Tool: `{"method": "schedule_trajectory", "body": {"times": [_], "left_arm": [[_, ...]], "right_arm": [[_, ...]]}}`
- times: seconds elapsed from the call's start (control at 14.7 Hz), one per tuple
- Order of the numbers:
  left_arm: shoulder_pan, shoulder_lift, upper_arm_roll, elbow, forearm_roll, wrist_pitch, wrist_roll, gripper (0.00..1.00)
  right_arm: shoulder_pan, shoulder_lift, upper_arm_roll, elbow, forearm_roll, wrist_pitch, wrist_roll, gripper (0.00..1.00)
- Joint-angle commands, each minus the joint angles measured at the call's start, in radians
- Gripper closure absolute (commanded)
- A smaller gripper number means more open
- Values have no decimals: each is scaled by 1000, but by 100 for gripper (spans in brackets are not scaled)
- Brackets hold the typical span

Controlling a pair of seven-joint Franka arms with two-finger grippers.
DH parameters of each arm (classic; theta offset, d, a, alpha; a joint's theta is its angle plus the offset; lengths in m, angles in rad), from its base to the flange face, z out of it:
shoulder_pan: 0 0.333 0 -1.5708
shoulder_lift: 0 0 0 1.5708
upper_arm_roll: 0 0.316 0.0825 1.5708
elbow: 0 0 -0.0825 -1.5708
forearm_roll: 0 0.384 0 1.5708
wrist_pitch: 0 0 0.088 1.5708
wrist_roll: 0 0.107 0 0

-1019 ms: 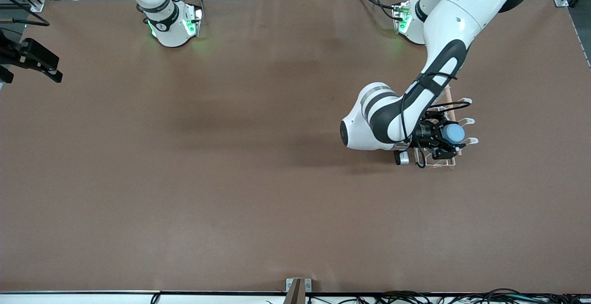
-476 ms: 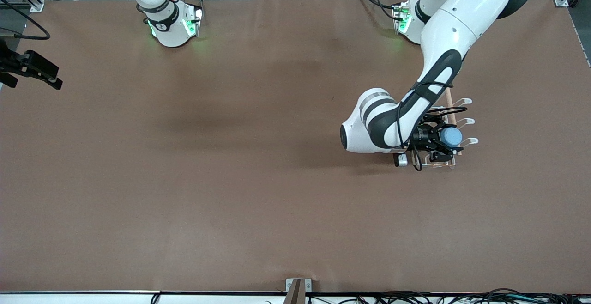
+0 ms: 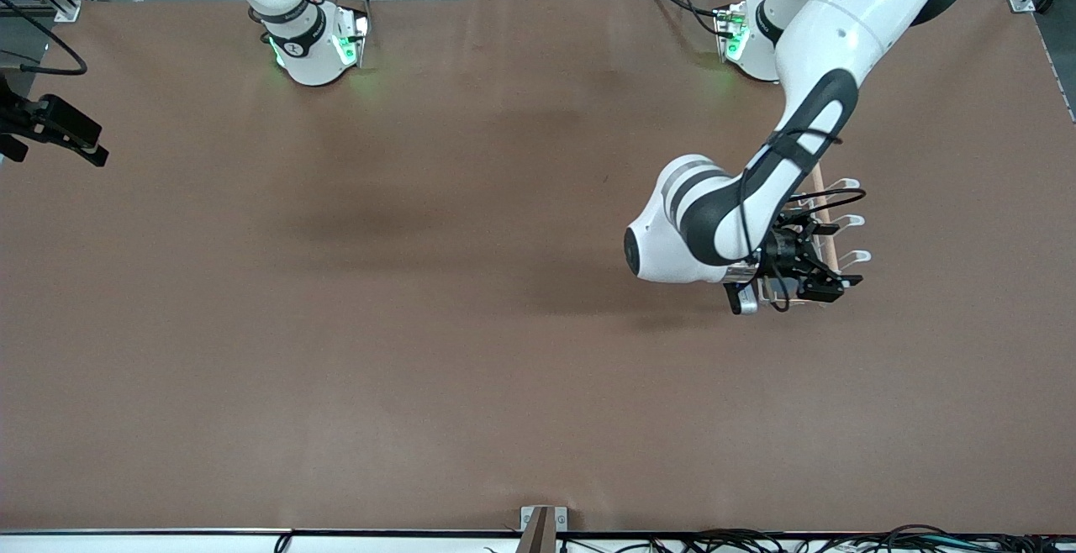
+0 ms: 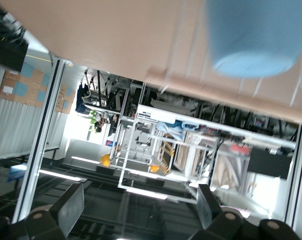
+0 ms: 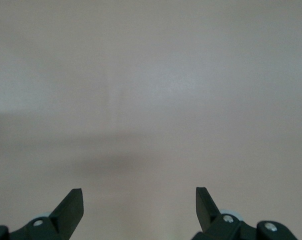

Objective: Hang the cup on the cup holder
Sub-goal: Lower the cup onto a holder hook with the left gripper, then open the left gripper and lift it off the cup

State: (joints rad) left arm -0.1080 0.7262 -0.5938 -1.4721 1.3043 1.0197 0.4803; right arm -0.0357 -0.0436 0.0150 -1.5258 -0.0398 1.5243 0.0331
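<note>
The light blue cup (image 4: 251, 35) shows in the left wrist view, among the blurred white wire prongs of the cup holder (image 4: 177, 47) and next to its wooden rod (image 4: 211, 89). My left gripper (image 4: 139, 205) is open and empty, drawn back from the cup with a clear gap. In the front view the left gripper (image 3: 820, 282) is over the end of the cup holder (image 3: 849, 221) nearer the front camera, and the cup is hidden under the hand. My right gripper (image 5: 139, 200) is open and empty over bare table and waits at the right arm's end (image 3: 55, 129).
The brown table (image 3: 420, 326) is bare apart from the rack. The left arm's elbow (image 3: 672, 225) hangs over the table beside the rack. A small bracket (image 3: 543, 524) sits at the table edge nearest the front camera.
The left gripper held the cup over the rack; now it is open and has pulled back from the cup. The cup no longer shows in the front view. The right gripper drifted slightly.
</note>
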Motion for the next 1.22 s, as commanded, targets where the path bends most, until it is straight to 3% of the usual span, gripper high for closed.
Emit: {"method": "schedule_trajectory", "body": {"times": [0.0, 0.27, 0.48, 0.61, 0.82, 1.02, 1.16], "left_arm": [[-4, -77, -4, 87, -88, -9, -56, 0], [-4, -175, -20, 171, -246, -4, -314, 0], [-13, -179, -43, 292, -309, -3, -538, 0], [8, -194, -95, 296, -341, 2, -703, 0], [8, -258, -101, 297, -417, 11, -889, 0], [14, -304, -100, 297, -492, 57, -911, 0], [101, -335, -101, 294, -630, 150, -913, 0]], "right_arm": [[-13, -25, 6, -28, 17, 17, 10, 1], [-15, -21, 6, -14, 15, 10, 10, 0], [-16, -16, 6, -8, 15, 8, 8, 0], [-16, -16, 6, -8, 15, 8, 8, 0], [-16, -16, 6, -8, 17, 10, 8, 0], [-15, -16, 6, -8, 17, 10, 8, 0], [-15, -16, 6, -8, 17, 7, 8, 0]]}}
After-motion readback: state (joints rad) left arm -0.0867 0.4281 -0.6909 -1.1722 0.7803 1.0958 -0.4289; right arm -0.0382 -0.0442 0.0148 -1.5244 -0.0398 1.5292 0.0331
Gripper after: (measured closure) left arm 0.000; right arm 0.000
